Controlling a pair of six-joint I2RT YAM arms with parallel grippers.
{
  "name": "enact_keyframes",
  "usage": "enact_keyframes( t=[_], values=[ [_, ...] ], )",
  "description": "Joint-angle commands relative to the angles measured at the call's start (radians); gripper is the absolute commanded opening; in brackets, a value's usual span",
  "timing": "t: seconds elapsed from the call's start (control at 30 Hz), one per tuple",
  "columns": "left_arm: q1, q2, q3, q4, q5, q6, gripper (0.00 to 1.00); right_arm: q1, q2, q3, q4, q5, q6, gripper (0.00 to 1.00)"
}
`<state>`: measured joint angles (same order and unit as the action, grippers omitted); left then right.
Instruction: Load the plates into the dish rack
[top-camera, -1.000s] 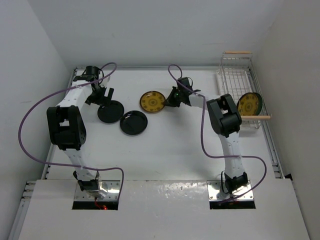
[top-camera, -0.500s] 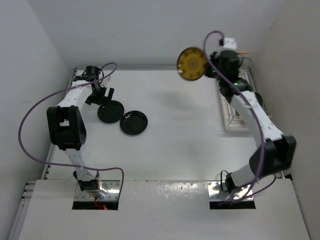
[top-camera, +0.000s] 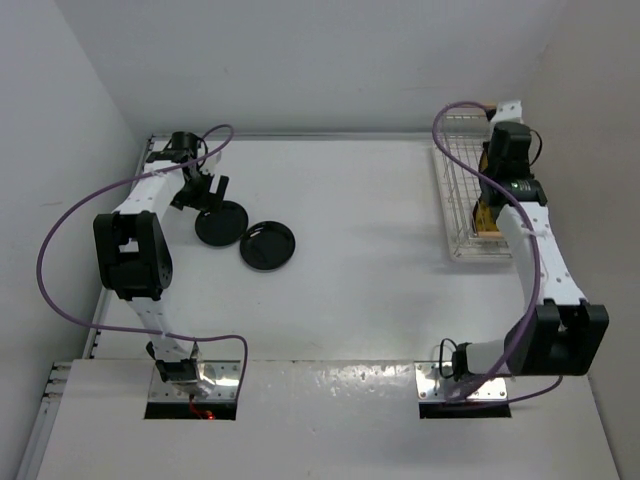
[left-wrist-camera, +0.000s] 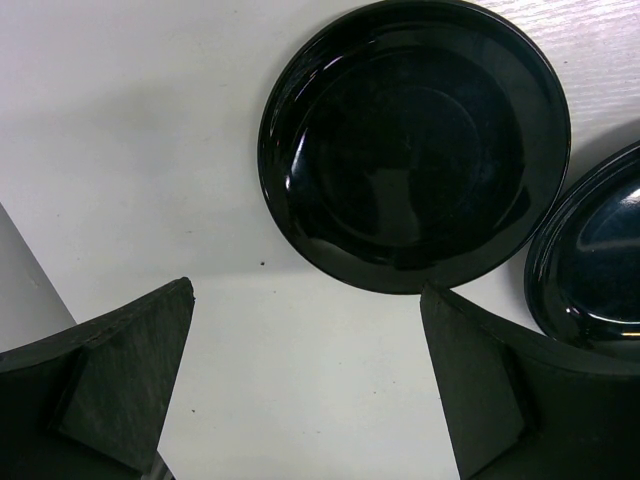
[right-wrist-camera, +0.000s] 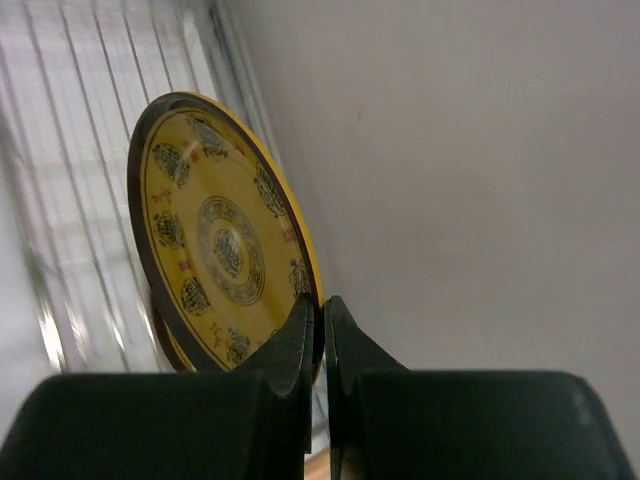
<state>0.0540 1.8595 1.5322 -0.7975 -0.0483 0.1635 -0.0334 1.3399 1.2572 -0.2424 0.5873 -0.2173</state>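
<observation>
Two glossy black plates lie flat on the table, one (top-camera: 221, 222) at the left and one (top-camera: 268, 245) beside it. They also show in the left wrist view, one (left-wrist-camera: 415, 145) just beyond my jaws and the other (left-wrist-camera: 595, 265) at the right edge. My left gripper (top-camera: 205, 192) (left-wrist-camera: 305, 385) is open and empty just short of the first black plate. My right gripper (top-camera: 490, 205) (right-wrist-camera: 322, 320) is shut on the rim of a mustard-yellow patterned plate (right-wrist-camera: 215, 240), holding it on edge over the white wire dish rack (top-camera: 462, 170). A second yellow plate peeks out behind it.
The side wall (right-wrist-camera: 480, 150) stands close on the right of the rack. The rack's wires (right-wrist-camera: 80, 150) lie below the held plate. A purple cable (top-camera: 60, 240) loops off the left arm. The back wall runs behind the table.
My right arm has carried the yellow plate up from the table and over the dish rack at the right. The left arm has not moved.
</observation>
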Motion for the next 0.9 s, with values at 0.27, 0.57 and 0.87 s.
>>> enact_keyframes(
  t=[0.27,0.57,0.87],
  values=[
    [0.009,-0.023,0.029,0.003,0.001,-0.009,1.00,-0.049,0.090,-0.151,0.041,0.059,-0.083,0.00],
    [0.009,-0.014,0.029,0.003,0.001,-0.009,1.00,-0.046,0.143,-0.177,0.012,0.028,-0.059,0.00],
    [0.009,-0.014,0.029,0.003,0.001,-0.009,1.00,-0.043,0.174,-0.087,-0.064,-0.012,-0.013,0.54]
  ],
)
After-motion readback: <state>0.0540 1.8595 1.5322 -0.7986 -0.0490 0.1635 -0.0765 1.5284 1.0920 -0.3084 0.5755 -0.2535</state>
